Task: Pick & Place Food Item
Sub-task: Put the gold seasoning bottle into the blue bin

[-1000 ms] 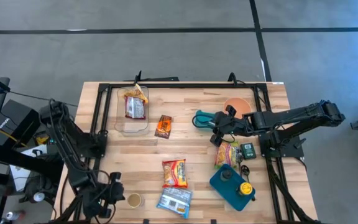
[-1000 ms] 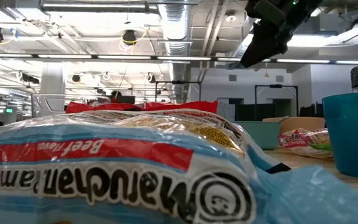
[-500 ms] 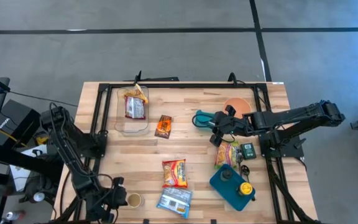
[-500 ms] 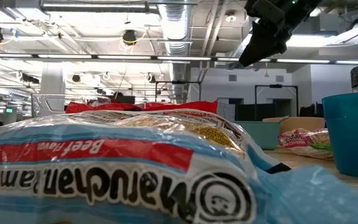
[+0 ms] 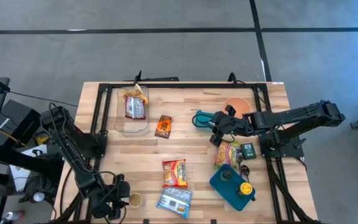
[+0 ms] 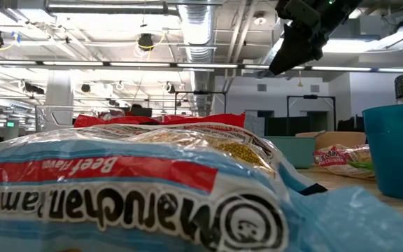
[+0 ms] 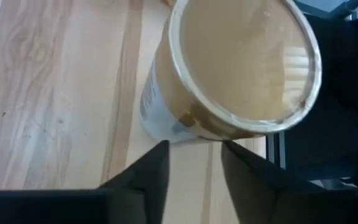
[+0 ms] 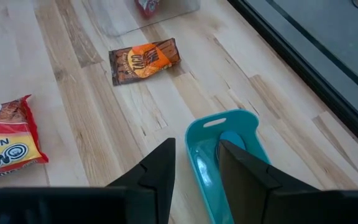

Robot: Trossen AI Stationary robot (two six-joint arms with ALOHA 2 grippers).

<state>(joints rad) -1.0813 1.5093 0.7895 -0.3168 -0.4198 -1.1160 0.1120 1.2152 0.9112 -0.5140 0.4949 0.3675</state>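
Your left pincer (image 7: 191, 171) low at the desk's (image 5: 191, 146) near-left edge, fingers slightly parted, just short of the small tan cup (image 7: 229, 68), holding nothing, your right pincer (image 8: 194, 165) narrowly parted, empty, hovering over the teal bin (image 8: 225, 155), orange snack bar (image 8: 145, 59) lying beyond it.

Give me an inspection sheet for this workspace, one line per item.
Surface: wooden table, black frame rails along its sides.
Job's things: ramen packs, snack bar, clear tray holding a packet, small tub.
Clutter: teal bin, orange bowl, blue bin.
Grippers: left gripper at the near left edge, jaws parted beside the tub; right gripper above the bin, holding nothing.
Cables: one runs to the left arm's base.
Surroundings: grey floor, ceiling ducts, no people seen.
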